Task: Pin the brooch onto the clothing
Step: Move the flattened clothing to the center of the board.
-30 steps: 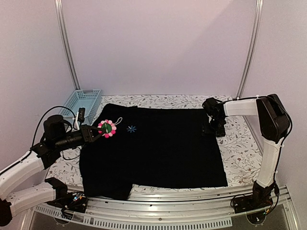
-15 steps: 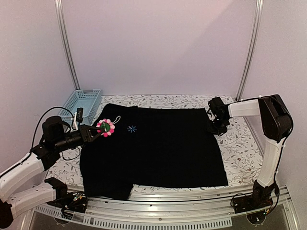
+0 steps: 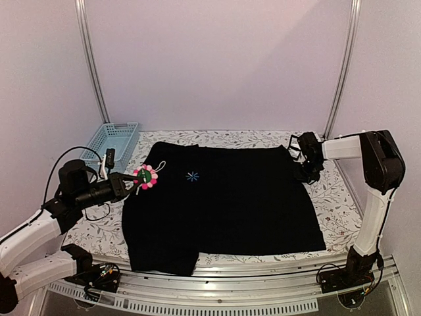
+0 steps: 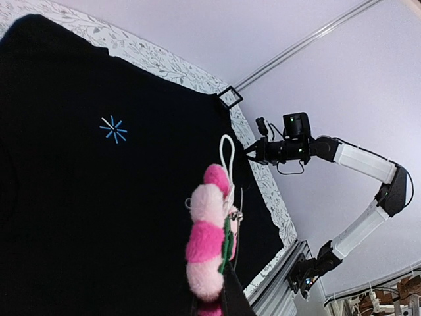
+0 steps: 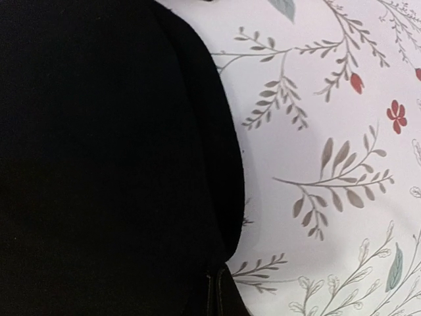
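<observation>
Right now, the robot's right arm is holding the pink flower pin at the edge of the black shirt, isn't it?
Not quite. It is the left gripper, not the right one, that is holding the pink flower pin at the edge of the black shirt. The top view shows this.

Left wrist view: pink-petalled flower brooch [image 4: 209, 243] cut off at bottom, left hand [image 3: 129, 184] mostly hidden behind it. Right wrist view: right hand [image 5: 210, 297] barely showing, large black soft shirt [image 5: 99, 164] cropped.

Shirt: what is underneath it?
A flower-patterned table cover shows around the shirt, so it lies on that. Anything beneath its middle is hidden.
</observation>
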{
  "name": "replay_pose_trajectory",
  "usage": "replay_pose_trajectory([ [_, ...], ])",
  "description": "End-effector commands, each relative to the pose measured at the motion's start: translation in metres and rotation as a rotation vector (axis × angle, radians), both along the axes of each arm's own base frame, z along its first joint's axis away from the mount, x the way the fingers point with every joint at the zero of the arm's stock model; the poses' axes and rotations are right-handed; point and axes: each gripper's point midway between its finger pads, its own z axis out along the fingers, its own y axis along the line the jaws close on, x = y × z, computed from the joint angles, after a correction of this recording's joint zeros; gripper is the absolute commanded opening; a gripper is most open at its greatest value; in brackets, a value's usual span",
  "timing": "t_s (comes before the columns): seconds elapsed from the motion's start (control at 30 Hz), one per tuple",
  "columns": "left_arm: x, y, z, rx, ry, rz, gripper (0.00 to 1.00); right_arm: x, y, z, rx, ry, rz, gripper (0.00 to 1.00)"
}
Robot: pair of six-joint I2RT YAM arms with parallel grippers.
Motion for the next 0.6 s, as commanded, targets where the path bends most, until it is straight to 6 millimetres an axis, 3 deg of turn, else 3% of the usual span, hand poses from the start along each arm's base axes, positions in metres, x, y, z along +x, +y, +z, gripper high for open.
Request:
replay_pose_trajectory([
  [0.0, -0.001, 0.002, -0.007, 0.023, 0.004, -0.004, 0.0, -0.038, -0.049, -0.029, -0.101, 0.171, -0.056, 0.0],
  [0.17, -0.003, 0.002, 0.0, 0.029, -0.012, -0.013, 0.0, -0.028, -0.044, -0.024, -0.066, 0.168, -0.028, 0.0],
  [0.3, -0.007, 0.002, 0.008, 0.046, -0.009, -0.03, 0.0, -0.02, -0.039, -0.007, -0.038, 0.144, -0.024, 0.19],
  [0.4, -0.01, 0.001, 0.017, 0.071, -0.012, -0.05, 0.0, -0.011, -0.035, 0.018, -0.021, 0.105, -0.016, 0.37],
  [0.57, -0.018, 0.002, 0.033, 0.141, -0.011, -0.09, 0.0, -0.013, -0.022, 0.077, -0.007, 0.039, 0.003, 0.5],
])
